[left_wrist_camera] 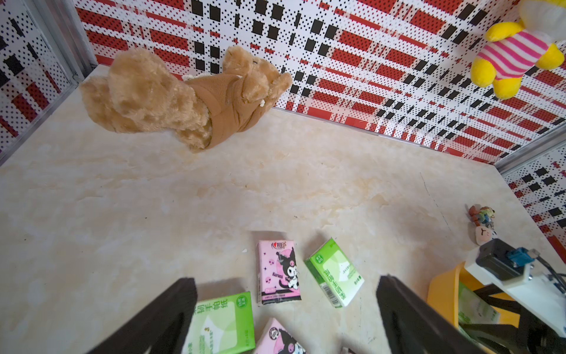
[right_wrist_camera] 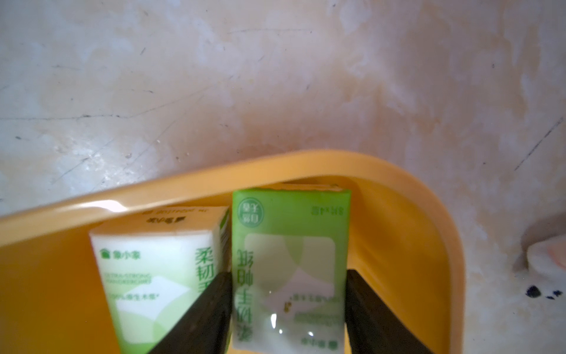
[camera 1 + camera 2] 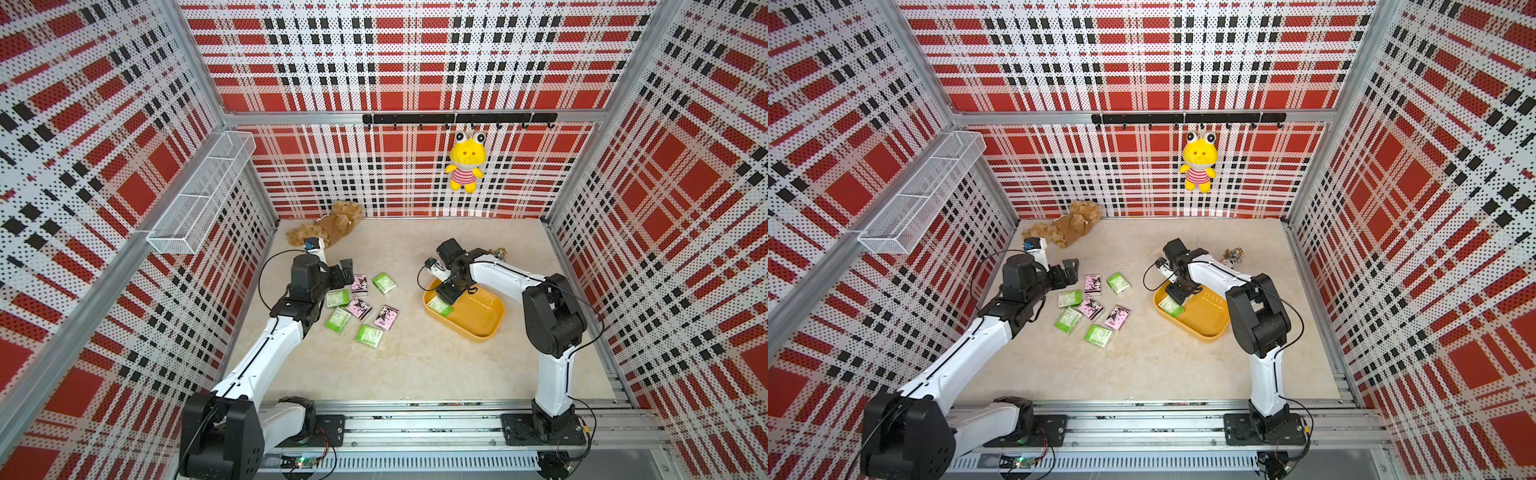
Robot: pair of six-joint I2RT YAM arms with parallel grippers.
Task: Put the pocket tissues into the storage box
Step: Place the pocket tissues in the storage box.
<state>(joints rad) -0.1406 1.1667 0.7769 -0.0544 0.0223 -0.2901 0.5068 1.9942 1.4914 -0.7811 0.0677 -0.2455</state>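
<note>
Pinch likely light, squashy, slick pocket tissues (image 2: 291,233) across long edges; hold unclear at right gripper (image 2: 288,272) lower-centre, left gripper (image 1: 286,279) gaping empty.

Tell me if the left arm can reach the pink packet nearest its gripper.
Likely yes: the left gripper stands open well above the level of that pink Kuromi tissue packet, which lies flat and uncovered, with nothing between them.

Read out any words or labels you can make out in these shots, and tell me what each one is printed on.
"Kuromi": pink packet.
"象小家", "ULTRA-STRONG": pale green packet in the storage box.
"柔韧手帕纸", upside down: bright green packet between the fingers of the right claw.
Remaining small print: too blurred to read.
</note>
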